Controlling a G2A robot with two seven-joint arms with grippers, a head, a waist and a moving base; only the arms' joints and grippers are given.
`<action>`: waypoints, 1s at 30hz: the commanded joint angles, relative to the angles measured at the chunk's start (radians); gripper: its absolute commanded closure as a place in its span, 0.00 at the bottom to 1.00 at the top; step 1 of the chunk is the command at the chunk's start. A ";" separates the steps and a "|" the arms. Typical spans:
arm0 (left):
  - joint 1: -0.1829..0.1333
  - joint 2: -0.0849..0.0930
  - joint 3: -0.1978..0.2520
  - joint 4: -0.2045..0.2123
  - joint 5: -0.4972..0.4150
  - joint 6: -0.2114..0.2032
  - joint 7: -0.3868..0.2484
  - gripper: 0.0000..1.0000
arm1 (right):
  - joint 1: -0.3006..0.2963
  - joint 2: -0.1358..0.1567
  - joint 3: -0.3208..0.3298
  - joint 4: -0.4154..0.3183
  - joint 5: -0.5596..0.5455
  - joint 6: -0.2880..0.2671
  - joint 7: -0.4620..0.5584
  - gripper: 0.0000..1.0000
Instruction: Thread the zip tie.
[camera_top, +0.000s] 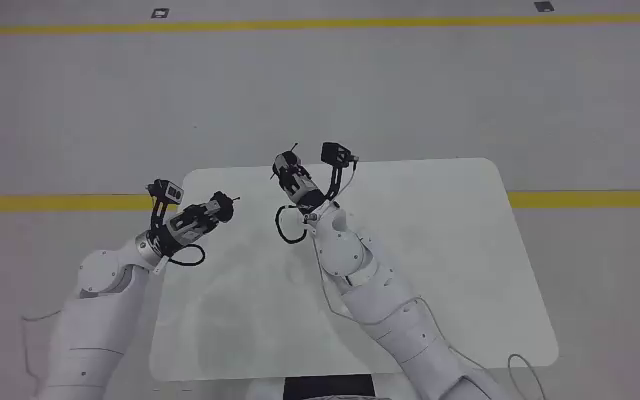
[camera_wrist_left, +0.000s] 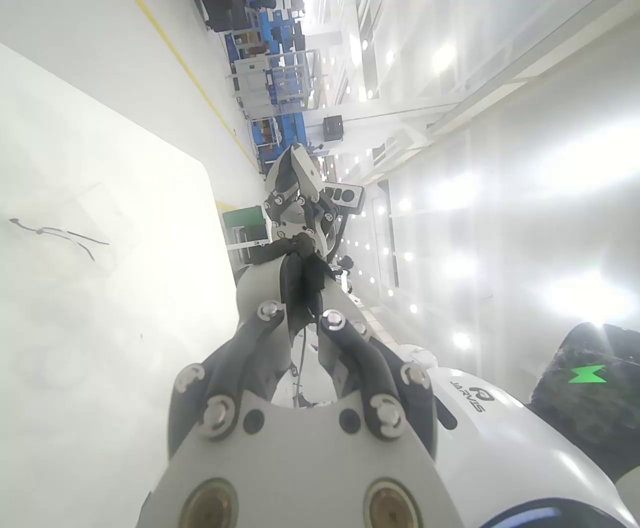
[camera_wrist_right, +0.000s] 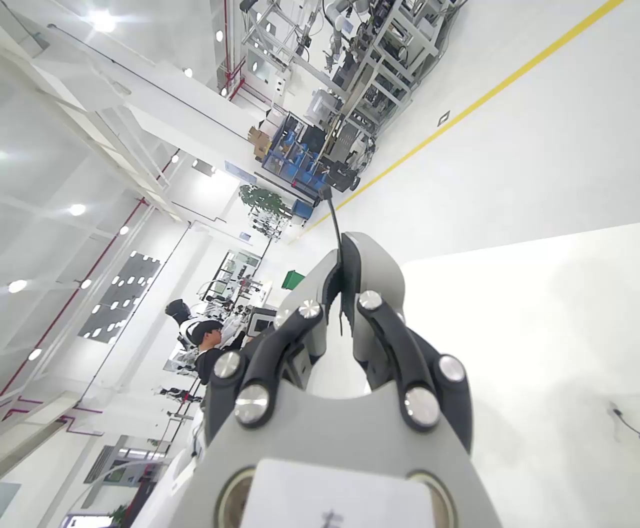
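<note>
White tabletop (camera_top: 450, 260), workshop behind: my right pincer (camera_wrist_right: 345, 242) pinches zip tie (camera_wrist_right: 334, 220), head (camera_wrist_right: 326, 192) protruding; left pincer (camera_wrist_left: 300, 270) closed. Best approach, imo: square ends up, feed slowly.

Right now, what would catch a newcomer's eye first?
The black zip tie is pinched in the right gripper, its head sticking out beyond it, above the far edge of the white table. The left gripper hangs nearby, over the table's left edge, apart from it.

Zip tie (camera_wrist_right: 334, 220): thin black strap, slightly curved, small square head at free end (strap continues below the pinch). Clamped upright in right gripper (camera_wrist_right: 344, 260), above the table (camera_top: 450, 250) edge, 11 o'clock.
</note>
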 joint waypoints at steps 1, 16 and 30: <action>0.008 -0.004 0.022 -0.013 -0.006 -0.002 0.028 1.00 | -0.011 -0.001 -0.009 -0.013 0.005 -0.010 -0.008 1.00; -0.102 -0.047 0.131 0.053 0.029 -0.006 0.087 1.00 | -0.019 -0.001 -0.027 -0.017 -0.093 -0.053 -0.122 1.00; -0.102 -0.047 0.131 0.053 0.029 -0.006 0.087 1.00 | -0.035 0.007 -0.038 -0.045 -0.191 -0.044 -0.115 1.00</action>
